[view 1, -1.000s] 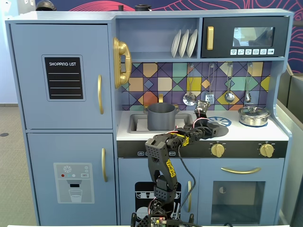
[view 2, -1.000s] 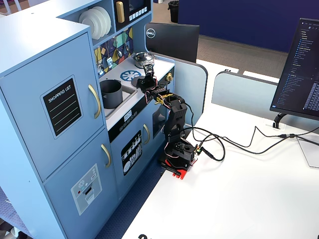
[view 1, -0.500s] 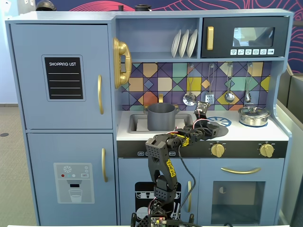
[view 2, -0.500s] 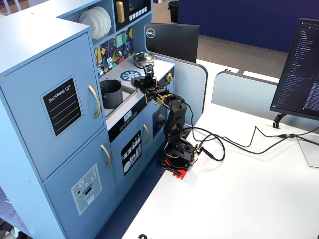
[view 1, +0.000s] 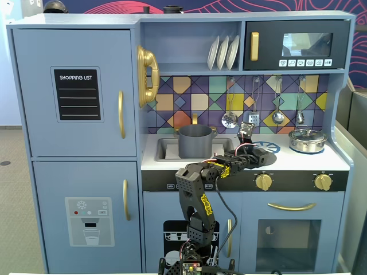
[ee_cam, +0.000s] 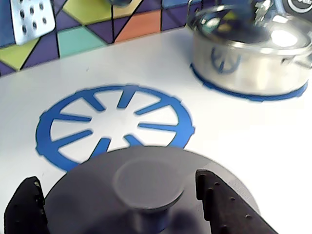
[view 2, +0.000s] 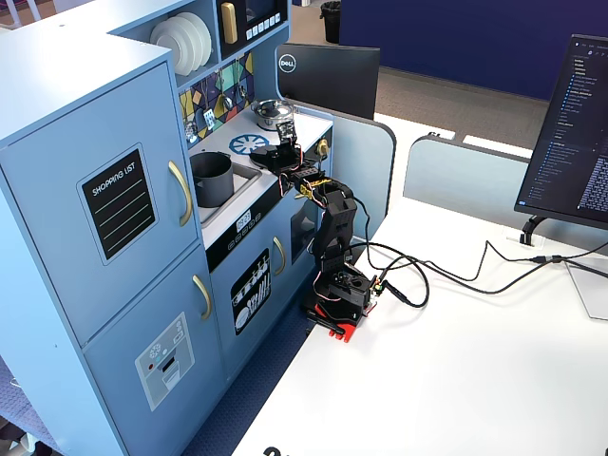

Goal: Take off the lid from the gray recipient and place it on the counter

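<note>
In the wrist view the lid (ee_cam: 92, 195), a flat dark-gray disc with a round centre knob (ee_cam: 148, 181), lies on the white counter (ee_cam: 234, 131). Its far edge overlaps the near rim of the blue burner mark (ee_cam: 48, 134). My gripper (ee_cam: 116, 179) is open. Its two black fingers (ee_cam: 219, 204) stand on either side of the knob, clear of it. The gray recipient (view 1: 195, 142) stands uncovered in the sink, left of the gripper (view 1: 251, 150) in a fixed view. From the side it is the tall gray pot (view 2: 211, 178).
A shiny silver pot (ee_cam: 248, 63) with its own lid sits on a second blue ring at the back right of the counter. Utensils (view 1: 229, 117) hang on the tiled backsplash behind. Stove knobs (view 1: 263, 181) line the front edge.
The gripper's head has shifted only slightly above the counter by the burner mark. The gray pot and the silver pot have not moved.
</note>
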